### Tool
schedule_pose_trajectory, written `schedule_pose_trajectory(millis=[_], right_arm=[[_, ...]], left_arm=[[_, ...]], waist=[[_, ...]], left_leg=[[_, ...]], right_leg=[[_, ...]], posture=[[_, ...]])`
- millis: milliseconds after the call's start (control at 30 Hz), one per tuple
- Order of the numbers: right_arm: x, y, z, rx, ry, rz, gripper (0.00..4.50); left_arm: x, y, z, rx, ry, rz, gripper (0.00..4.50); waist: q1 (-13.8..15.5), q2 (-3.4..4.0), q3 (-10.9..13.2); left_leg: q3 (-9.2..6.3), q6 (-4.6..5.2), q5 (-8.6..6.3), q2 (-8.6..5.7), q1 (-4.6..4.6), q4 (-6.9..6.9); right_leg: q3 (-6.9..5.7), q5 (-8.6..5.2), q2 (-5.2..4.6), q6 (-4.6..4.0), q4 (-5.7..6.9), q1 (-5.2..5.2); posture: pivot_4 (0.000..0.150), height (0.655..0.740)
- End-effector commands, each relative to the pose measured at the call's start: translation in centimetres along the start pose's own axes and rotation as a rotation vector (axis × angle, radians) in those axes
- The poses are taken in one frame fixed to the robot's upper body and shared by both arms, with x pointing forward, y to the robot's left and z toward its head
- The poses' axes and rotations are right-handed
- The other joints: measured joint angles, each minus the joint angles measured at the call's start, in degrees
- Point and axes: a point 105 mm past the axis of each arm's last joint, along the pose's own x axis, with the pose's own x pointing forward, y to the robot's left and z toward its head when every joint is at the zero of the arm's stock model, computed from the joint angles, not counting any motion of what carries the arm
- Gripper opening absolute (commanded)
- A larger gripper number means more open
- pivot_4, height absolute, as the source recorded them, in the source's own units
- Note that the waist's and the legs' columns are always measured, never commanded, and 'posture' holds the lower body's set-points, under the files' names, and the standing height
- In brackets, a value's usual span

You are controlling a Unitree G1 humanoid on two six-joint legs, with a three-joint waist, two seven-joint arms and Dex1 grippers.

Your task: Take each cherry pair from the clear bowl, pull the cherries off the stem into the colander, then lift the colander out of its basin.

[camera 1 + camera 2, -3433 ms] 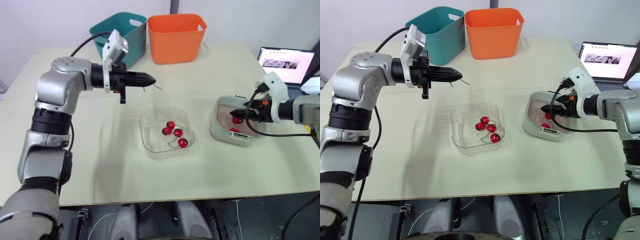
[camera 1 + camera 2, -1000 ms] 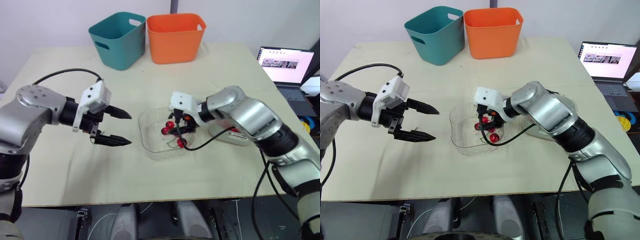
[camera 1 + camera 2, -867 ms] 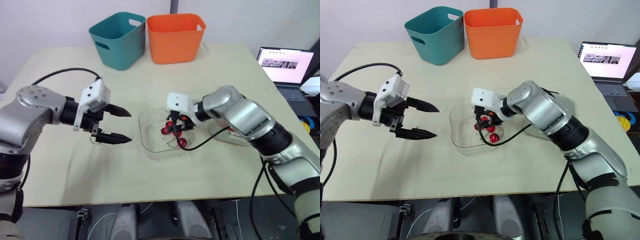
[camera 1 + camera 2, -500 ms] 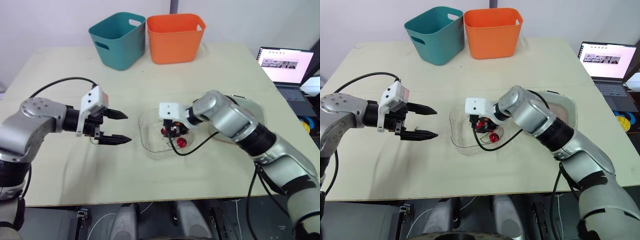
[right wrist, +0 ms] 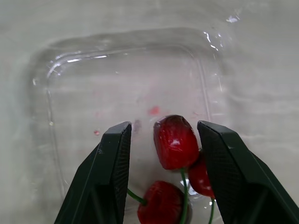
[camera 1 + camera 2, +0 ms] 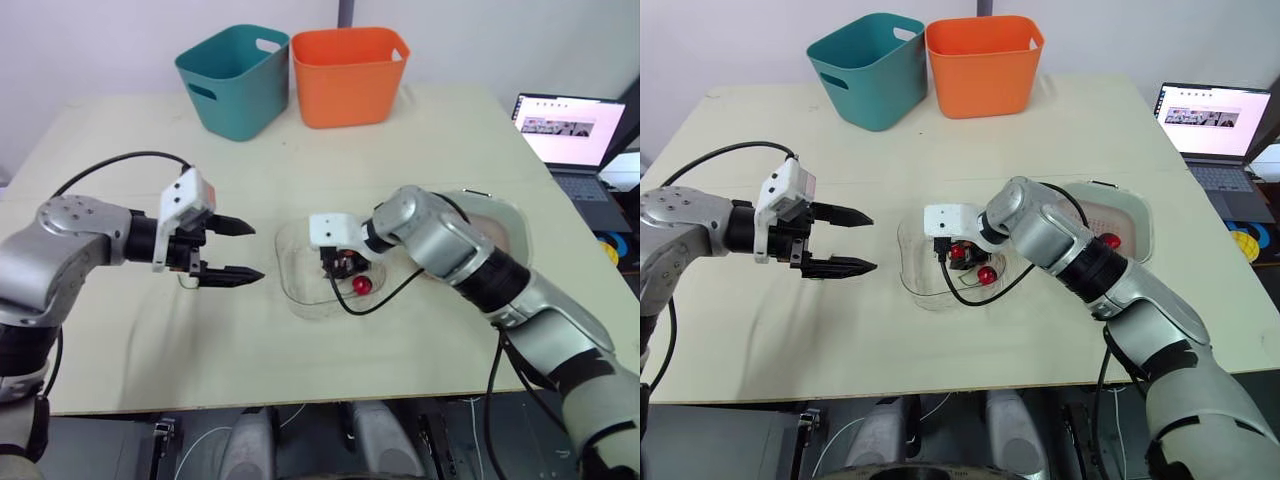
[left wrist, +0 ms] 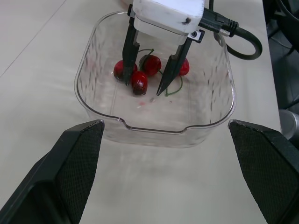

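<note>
Cherries: I count four red cherries (image 7: 150, 64) with thin green stems, lying close together on the floor of the clear bowl (image 7: 154, 128). The bowl stands near the middle of the table (image 6: 420, 130). The skins are glossy and dark red. I cannot tell which stem joins which cherry.

Colander: a pale colander (image 6: 1095, 212) sits inside its white basin (image 6: 1146, 225) on the robot's right, well apart from the bowl. At least one cherry (image 6: 1111, 240) lies in it.

Right gripper (image 7: 143, 87): it reaches down into the bowl with its two black fingers (image 5: 112, 182) spread. One cherry (image 5: 174, 142) lies between them, with a clear gap on only one side. The fingers pinch nothing. In the left wrist view the tips stand close to the bowl floor; I cannot tell whether they touch it.

Left gripper (image 6: 255, 250): it hangs above the table just beside the bowl, on the robot's left, pointing toward it. Its fingers are apart and hold nothing.

Surroundings: a teal bin (image 6: 235, 65) and an orange bin (image 6: 348, 72) stand side by side at the far edge. An open laptop (image 6: 568, 128) sits off the table's right side.
</note>
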Motion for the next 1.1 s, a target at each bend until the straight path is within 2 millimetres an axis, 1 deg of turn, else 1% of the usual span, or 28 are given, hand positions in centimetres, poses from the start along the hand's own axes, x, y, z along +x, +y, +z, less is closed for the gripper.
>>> schedule_pose_trajectory(millis=[33, 67, 167, 233, 300, 333, 433, 533, 600, 733, 867, 1000, 1100], right_arm=[[0.0, -0.2, 0.2, -0.036, 0.000, -0.018, 2.36], [0.1, -0.2, 0.2, -0.041, 0.006, -0.020, 2.36], [0.1, -0.1, 0.0, -0.056, 0.012, -0.021, 1.85], [0.1, -0.2, -0.3, -0.088, 0.029, -0.032, 1.03], [0.1, -0.3, -0.3, -0.089, 0.029, -0.036, 0.67], [0.1, -0.3, -0.2, -0.083, 0.023, -0.037, 0.60], [-0.3, -0.5, 0.2, -0.074, 0.006, -0.042, 0.58], [-1.3, -0.9, 1.4, -0.035, -0.045, -0.050, 0.58], [-2.9, -1.6, 2.7, 0.032, -0.116, -0.062, 0.58], [-5.7, -2.3, 4.2, 0.137, -0.227, -0.071, 0.58], [-7.8, -2.5, 4.9, 0.195, -0.303, -0.072, 0.58], [-9.4, -2.4, 5.7, 0.159, -0.411, -0.079, 0.58], [-11.2, -1.5, 6.3, -0.129, -0.481, -0.166, 0.58]], left_arm=[[-0.2, 0.0, 1.1, 0.044, -0.018, 0.013, 4.50], [-0.2, 0.0, 1.1, 0.044, -0.018, 0.013, 4.50], [-0.2, 0.1, 1.2, 0.045, -0.021, 0.015, 4.50], [-0.1, 0.1, 1.3, 0.046, -0.027, 0.017, 4.50], [0.0, 0.2, 1.3, 0.047, -0.031, 0.018, 4.50], [0.0, 0.2, 1.3, 0.046, -0.033, 0.019, 4.50], [0.1, 0.3, 1.4, 0.045, -0.036, 0.021, 4.50], [0.0, 0.4, 1.4, 0.041, -0.039, 0.027, 4.50], [-0.2, 0.5, 1.4, 0.037, -0.041, 0.033, 4.50], [-0.4, 0.8, 1.5, 0.031, -0.050, 0.043, 4.50], [-0.6, 1.2, 2.2, 0.025, -0.085, 0.052, 4.50], [-0.8, 1.7, 3.2, 0.021, -0.129, 0.057, 4.50], [-1.6, 2.9, 4.4, 0.011, -0.183, 0.091, 4.50]], waist=[[0.0, 0.00, 0.0], [0.0, 0.00, 0.0], [0.0, 0.00, 0.0], [0.0, 0.00, 0.0], [0.0, 0.00, 0.0], [0.0, 0.00, 0.0], [0.0, 0.00, 0.0], [0.0, 0.00, 0.0], [0.0, 0.00, 0.0], [0.0, 0.00, 0.0], [0.1, 0.00, 0.0], [0.0, 0.00, 0.0], [0.2, 0.00, 0.0]], left_leg=[[0.00, 0.00, 0.00, 0.00, 0.00, 0.00], [0.00, 0.00, 0.00, 0.00, 0.00, 0.00], [0.00, 0.00, 0.00, 0.00, 0.00, 0.00], [0.00, 0.00, 0.00, 0.00, 0.00, 0.00], [-0.01, 0.00, 0.00, 0.00, 0.00, 0.00], [-0.01, 0.00, 0.00, 0.00, 0.00, 0.00], [-0.01, -0.01, 0.00, 0.00, 0.00, 0.01], [-0.01, -0.01, 0.01, 0.00, 0.00, 0.00], [-0.01, -0.01, 0.01, 0.00, 0.00, 0.00], [-0.03, -0.01, 0.01, 0.00, 0.00, 0.00], [-0.04, -0.01, 0.00, 0.00, 0.00, 0.01], [-0.06, -0.01, 0.01, -0.02, -0.01, 0.02], [-0.09, -0.01, 0.01, -0.02, -0.01, 0.01]], right_leg=[[0.00, 0.00, 0.00, 0.00, 0.00, 0.00], [0.00, 0.00, 0.00, -0.01, 0.00, 0.00], [0.00, 0.01, 0.00, 0.00, 0.00, 0.00], [0.00, 0.01, 0.00, 0.00, 0.01, -0.01], [0.00, 0.01, 0.01, 0.00, 0.02, 0.00], [0.00, 0.02, 0.00, 0.00, 0.01, 0.00], [-0.01, 0.02, 0.00, 0.00, 0.01, 0.00], [-0.01, 0.02, 0.00, -0.01, 0.02, -0.01], [0.00, 0.05, 0.00, 0.02, 0.02, 0.00], [-0.02, 0.06, 0.01, 0.04, 0.03, 0.00], [-0.03, 0.06, 0.00, 0.04, 0.01, 0.03], [-0.05, 0.05, -0.01, 0.04, 0.00, 0.05], [-0.08, 0.09, -0.01, 0.13, 0.01, 0.05]], posture=[[0.150, 0.7400], [0.150, 0.7400], [0.150, 0.7400], [0.150, 0.7400], [0.150, 0.7400], [0.150, 0.7400], [0.150, 0.7400], [0.150, 0.7400], [0.150, 0.7400], [0.150, 0.7400], [0.150, 0.7400], [0.150, 0.7400], [0.150, 0.7400]])
